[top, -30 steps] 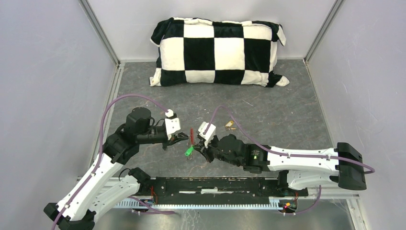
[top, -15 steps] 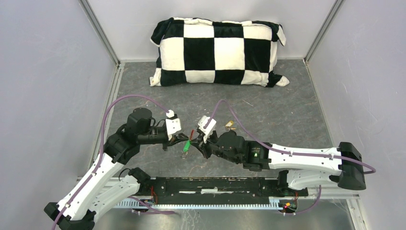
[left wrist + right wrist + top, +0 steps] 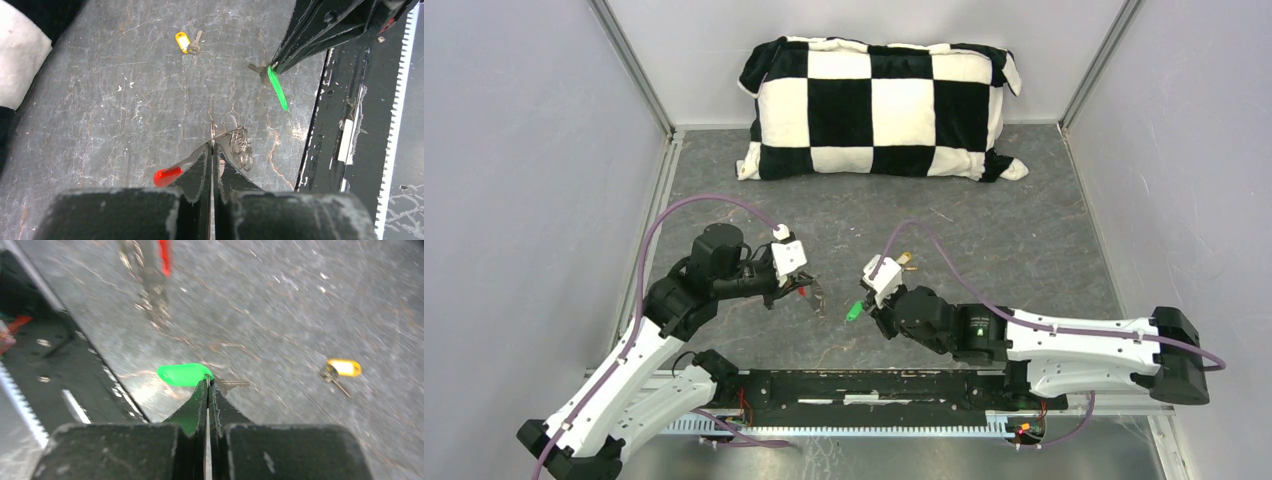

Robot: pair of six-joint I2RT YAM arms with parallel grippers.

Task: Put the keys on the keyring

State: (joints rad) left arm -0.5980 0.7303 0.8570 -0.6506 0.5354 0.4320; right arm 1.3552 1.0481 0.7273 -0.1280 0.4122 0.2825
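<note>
Grey scuffed counter [image 3: 984, 230] lies under the keyring [image 3: 239, 142], whose thin ring is clamped edge-on in the clenched left pincer [image 3: 212, 147], with its chain links hanging to one side of the fingertips and its red tag [image 3: 167, 176] to the other. Near it but apart, the right pincer [image 3: 208, 384] is clenched on the green-headed key [image 3: 184, 374], gripping where the plastic head meets the metal blade. The yellow-headed key [image 3: 184, 41] lies loose on the counter farther back, and a black-and-white checked pillow [image 3: 879, 108] rests at the far end.
</note>
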